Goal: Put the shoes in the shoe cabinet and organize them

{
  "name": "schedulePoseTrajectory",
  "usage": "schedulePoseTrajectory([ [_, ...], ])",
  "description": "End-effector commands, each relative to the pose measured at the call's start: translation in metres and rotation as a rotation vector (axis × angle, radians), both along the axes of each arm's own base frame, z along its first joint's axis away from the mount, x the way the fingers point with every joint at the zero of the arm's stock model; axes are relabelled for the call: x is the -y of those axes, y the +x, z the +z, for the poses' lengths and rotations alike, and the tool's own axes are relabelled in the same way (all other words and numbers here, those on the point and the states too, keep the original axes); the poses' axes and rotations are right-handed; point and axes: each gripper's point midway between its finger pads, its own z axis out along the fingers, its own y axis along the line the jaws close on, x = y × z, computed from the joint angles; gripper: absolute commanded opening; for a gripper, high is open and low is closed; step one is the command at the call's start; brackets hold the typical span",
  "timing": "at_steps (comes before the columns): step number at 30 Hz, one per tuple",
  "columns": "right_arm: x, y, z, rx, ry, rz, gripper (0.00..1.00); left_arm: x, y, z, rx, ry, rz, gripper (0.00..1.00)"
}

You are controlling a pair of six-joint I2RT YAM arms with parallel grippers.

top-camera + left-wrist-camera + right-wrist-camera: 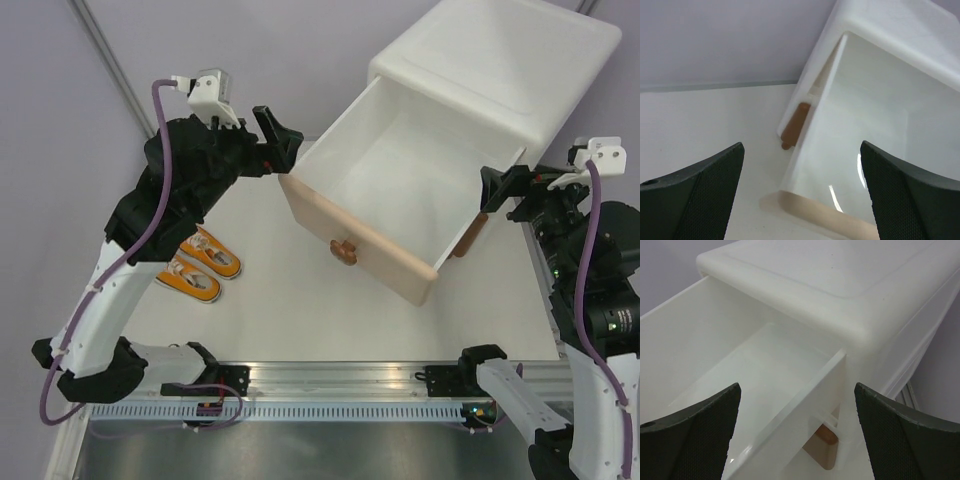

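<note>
The white shoe cabinet (510,60) stands at the back right with its beige upper drawer (350,235) pulled far out; the inside shows nothing in it. Its bear-head knob (343,250) faces the front. A strip of the brown lower drawer (468,236) shows below. Two orange sneakers (200,266) lie side by side on the table at the left. The red sneakers are not in view. My left gripper (283,143) is open and empty above the drawer's left corner (801,150). My right gripper (497,190) is open and empty at the drawer's right side (797,387).
The white table (300,320) ends at a metal rail (340,385) along the front. A grey wall with a slanted pole (105,50) stands behind. The brown drawer front also shows in the left wrist view (795,122) and the right wrist view (827,436).
</note>
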Motion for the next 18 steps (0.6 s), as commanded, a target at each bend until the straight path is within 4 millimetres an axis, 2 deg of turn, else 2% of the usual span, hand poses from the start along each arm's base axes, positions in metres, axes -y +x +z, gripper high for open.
schedulePoseTrajectory([
  [1,-0.002,-0.013,0.011,0.053,-0.014,0.023,0.98,-0.012,0.034,-0.012,-0.028,0.034,0.028,0.98],
  [2,-0.002,-0.012,0.006,0.044,-0.015,0.024,0.98,-0.019,0.041,-0.017,-0.05,0.015,0.05,0.98],
  [3,-0.002,-0.013,0.006,0.045,-0.015,0.027,0.98,-0.04,0.058,-0.028,-0.081,0.014,0.114,0.98],
  [5,-0.004,-0.015,0.0,0.042,-0.009,0.036,0.98,-0.056,0.069,-0.038,-0.117,-0.007,0.157,0.98],
  [6,-0.004,-0.016,-0.002,0.042,-0.006,0.037,0.98,-0.071,0.078,-0.051,-0.145,0.0,0.206,0.97],
  [8,-0.008,-0.018,-0.007,0.036,0.005,0.056,0.98,-0.087,0.086,-0.065,-0.172,0.01,0.269,0.97],
  [9,-0.008,-0.019,-0.007,0.038,0.01,0.057,0.98,-0.097,0.091,-0.083,-0.209,0.025,0.302,0.96],
  [11,-0.008,-0.021,-0.011,0.034,0.024,0.058,0.98,-0.105,0.094,-0.102,-0.249,0.035,0.334,0.96],
  [12,-0.012,-0.026,-0.01,0.044,0.028,0.084,0.98,-0.112,0.097,-0.127,-0.3,0.06,0.365,0.95],
  [14,-0.014,-0.028,-0.012,0.045,0.04,0.093,0.98,-0.122,0.095,-0.149,-0.337,0.072,0.405,0.93],
  [15,-0.015,-0.032,-0.012,0.053,0.047,0.101,0.98,-0.125,0.092,-0.181,-0.397,0.1,0.418,0.92],
  [17,-0.017,-0.034,-0.016,0.046,0.054,0.115,0.98,-0.131,0.09,-0.207,-0.432,0.106,0.442,0.9],
  [18,-0.02,-0.037,-0.017,0.05,0.056,0.129,0.98,-0.137,0.083,-0.238,-0.487,0.131,0.458,0.89],
])
